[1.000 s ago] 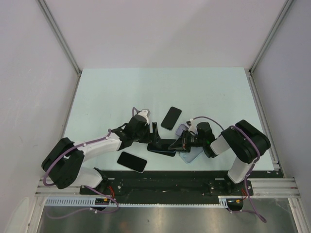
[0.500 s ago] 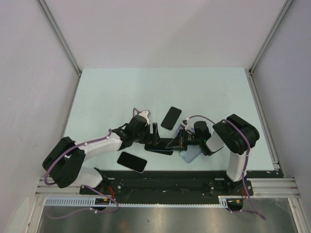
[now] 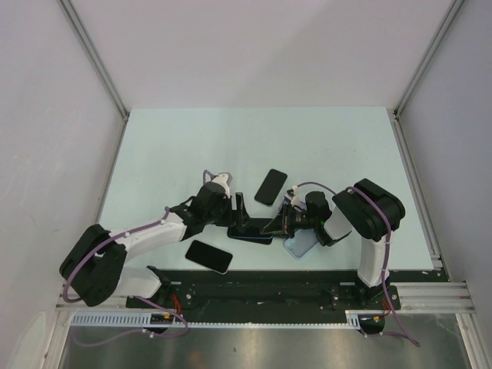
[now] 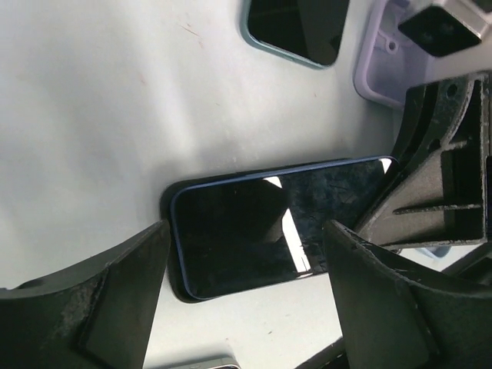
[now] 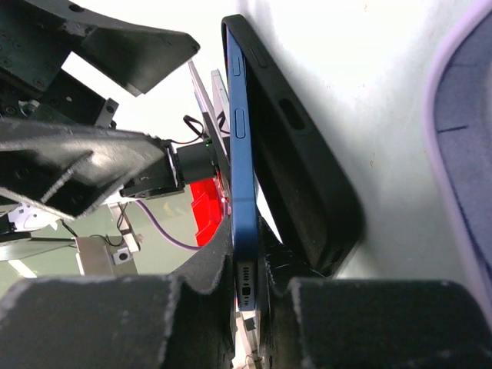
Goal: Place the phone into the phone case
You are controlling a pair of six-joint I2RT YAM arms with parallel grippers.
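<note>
Phone (image 4: 231,238) lay near the middle of the surface (image 3: 231,146), towards its near edge, between the two arms. It was a dark blue slab with a glossy black screen that showed reflections and some smudging. From the left wrist it appeared face up and almost flat, with the rim of the black case (image 5: 307,192) only a thin dark border round its far corner. The right wrist view showed it edge-on instead: the blue side with its buttons, the port in its end, and the case gaping away from it in a narrow wedge at that end, so it was not fully seated. The right end effector (image 5: 244,307) was closed tight on that end of the phone. The left end effector (image 4: 244,254) stood wide open, both fingers short of the phone, gripping nothing. A lavender case (image 5: 461,154) lay just beside the right end effector. The overhead view took in a second phone (image 3: 270,187) just beyond the pair and a third phone (image 3: 209,256) nearer the left arm's base.
</note>
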